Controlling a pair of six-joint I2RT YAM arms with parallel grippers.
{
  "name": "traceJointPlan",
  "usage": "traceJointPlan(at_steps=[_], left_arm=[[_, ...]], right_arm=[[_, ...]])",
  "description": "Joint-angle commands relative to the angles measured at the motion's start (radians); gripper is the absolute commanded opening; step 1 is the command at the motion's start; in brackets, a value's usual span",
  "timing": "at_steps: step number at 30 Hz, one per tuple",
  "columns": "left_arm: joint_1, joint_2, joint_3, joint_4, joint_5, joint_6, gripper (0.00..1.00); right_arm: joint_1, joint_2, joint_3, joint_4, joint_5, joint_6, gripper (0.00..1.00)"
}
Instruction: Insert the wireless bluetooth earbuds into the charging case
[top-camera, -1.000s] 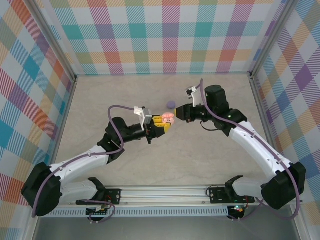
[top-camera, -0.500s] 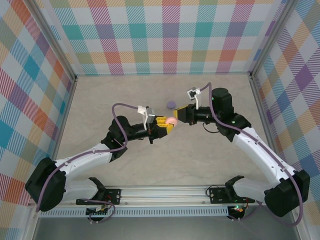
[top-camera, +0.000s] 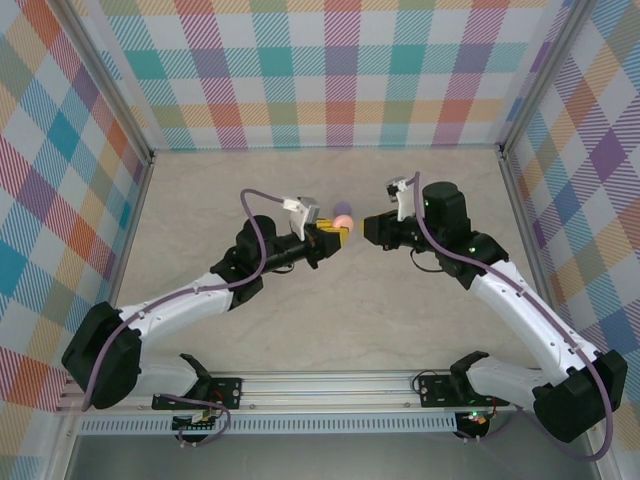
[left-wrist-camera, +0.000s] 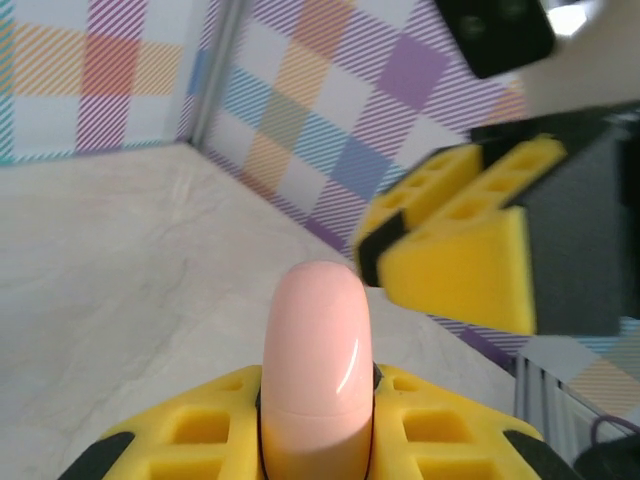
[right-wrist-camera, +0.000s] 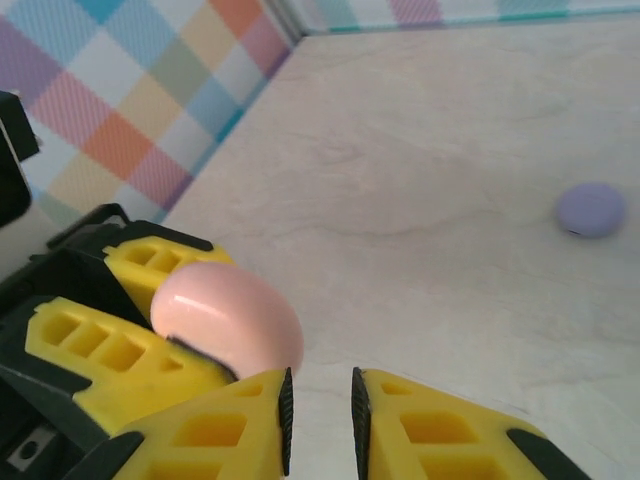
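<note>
Left gripper (top-camera: 337, 233) is clamped tight on the pink charging case (left-wrist-camera: 316, 360), yellow fingers (left-wrist-camera: 215, 430) pinching its lower half. The case is one smooth, glossy, round-topped capsule, upright between the pads and raised above the table (top-camera: 300, 330). Just beside it, right gripper (right-wrist-camera: 320, 410) faces in, jaws a narrow slit apart, nothing between them. Beyond, one purple round disc (right-wrist-camera: 590, 209) lies flat on the table, well apart from both.

Robot lab test cell: plaid-print walls (top-camera: 340, 70), aluminium frame posts (top-camera: 523, 205), marbled tabletop (top-camera: 330, 320), arm-mounting rail (top-camera: 330, 384).
</note>
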Motion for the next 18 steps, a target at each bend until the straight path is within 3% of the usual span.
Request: traceJointPlan(at_steps=[1, 8, 18], left_arm=[[0.026, 0.067, 0.084, -0.183, -0.121, -0.076, 0.23], [0.094, 0.264, 0.26, -0.413, -0.093, -0.154, 0.23], [0.157, 0.559, 0.463, -0.502, 0.031, -0.182, 0.21]], right_arm=[[0.001, -0.003, 0.031, -0.085, 0.147, -0.021, 0.26], [0.002, -0.037, 0.011, -0.109, 0.161, -0.028, 0.28], [0.0, -0.036, 0.012, -0.139, 0.162, -0.029, 0.29]])
